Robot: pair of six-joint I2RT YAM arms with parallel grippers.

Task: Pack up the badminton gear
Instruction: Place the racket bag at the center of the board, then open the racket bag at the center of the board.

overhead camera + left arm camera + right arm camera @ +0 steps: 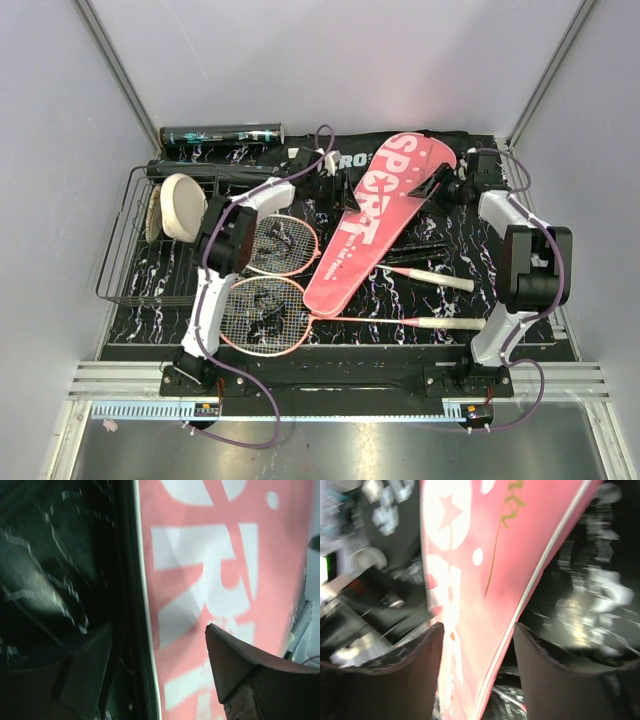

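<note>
The pink "SPORT" racket case (370, 220) lies slanted across the dark mat. My left gripper (335, 188) stands open astride the case's left edge (210, 580), one finger over the pink face, the other over the dark side. Open too, my right gripper (447, 187) has the wide end's white-piped edge of the case (485, 555) between its fingers, with a gap on the right. Two pink-framed rackets (280, 245) (262, 315) lie left of the case, their white handles (450, 323) running right. A dark tube (222, 133) lies at the back. The black bag (350, 160) lies under the case.
A black wire basket (130, 250) stands at the left with a cream round disc (183, 205) leaning inside. White walls close in the back and both sides. The arm bases sit along the mat's near edge.
</note>
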